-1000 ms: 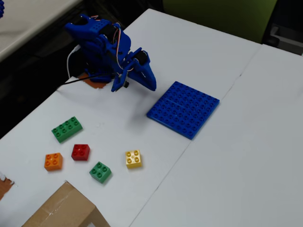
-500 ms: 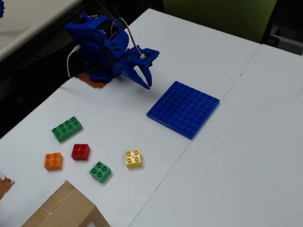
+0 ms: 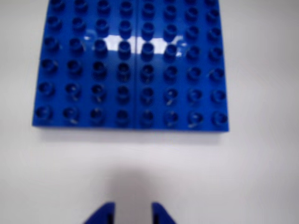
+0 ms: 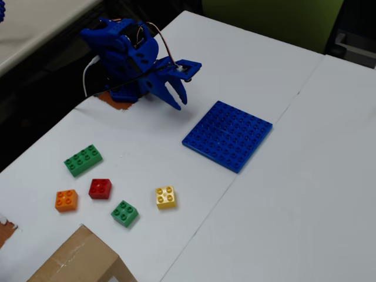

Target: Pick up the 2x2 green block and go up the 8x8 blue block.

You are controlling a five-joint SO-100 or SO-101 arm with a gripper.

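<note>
The 2x2 green block [image 4: 124,212] lies on the white table near the front, in a loose group of small bricks. The 8x8 blue block [image 4: 228,135] lies flat to the right of the arm, and in the wrist view it [image 3: 131,65] fills the upper half. My blue gripper [image 4: 179,104] hangs above the table just left of the baseplate, far from the green block. In the wrist view the gripper [image 3: 133,207] is open, and only bare table shows between its two fingertips.
A longer green brick [image 4: 83,160], a red brick [image 4: 100,188], an orange brick [image 4: 66,200] and a yellow brick [image 4: 166,197] lie around the green block. A cardboard box [image 4: 79,261] sits at the front edge. The table drops off at the left.
The arm has unfolded from its tucked pose, and the gripper has swung up and to the right, toward the blue baseplate. The bricks have not moved.
</note>
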